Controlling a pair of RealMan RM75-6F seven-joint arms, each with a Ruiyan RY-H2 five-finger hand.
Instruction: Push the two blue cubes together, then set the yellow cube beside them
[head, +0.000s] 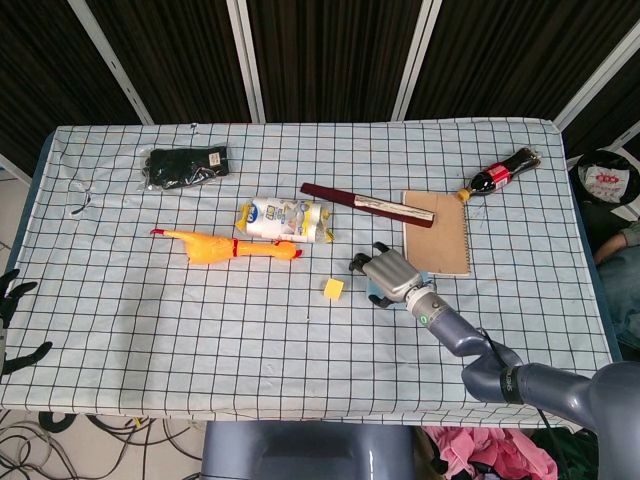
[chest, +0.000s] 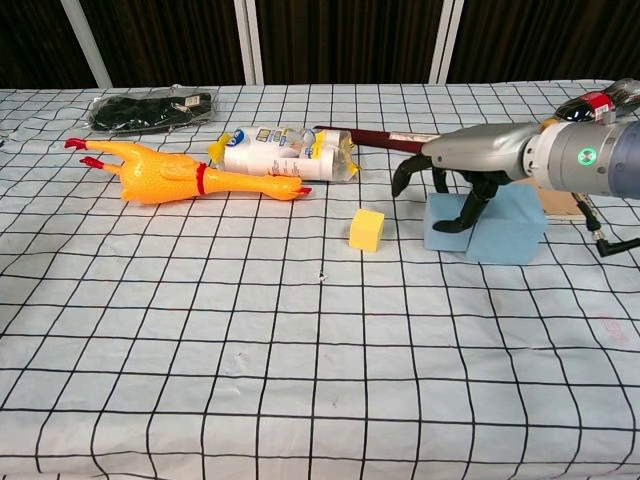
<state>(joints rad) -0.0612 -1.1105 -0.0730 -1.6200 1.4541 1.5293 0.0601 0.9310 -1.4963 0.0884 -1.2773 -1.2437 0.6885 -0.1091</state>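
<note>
Two blue cubes stand side by side right of centre: a smaller one (chest: 445, 240) and a larger one (chest: 510, 228) touching its right side. My right hand (chest: 450, 170) reaches over them from the right, its dark fingers (chest: 462, 212) hooked down on the smaller cube's front and left edge, gripping nothing. In the head view the right hand (head: 385, 272) hides most of the blue. The yellow cube (chest: 367, 229) sits alone a short gap to the left, also seen as the yellow cube (head: 333, 289). My left hand (head: 14, 300) hangs off the table's left edge, fingers spread and holding nothing.
A rubber chicken (chest: 170, 178) and a plastic packet (chest: 285, 153) lie behind and left of the yellow cube. A dark red long box (head: 368, 203), a brown notebook (head: 436, 232) and a cola bottle (head: 500, 175) lie behind the blue cubes. A black bag (head: 185, 165) is far left.
</note>
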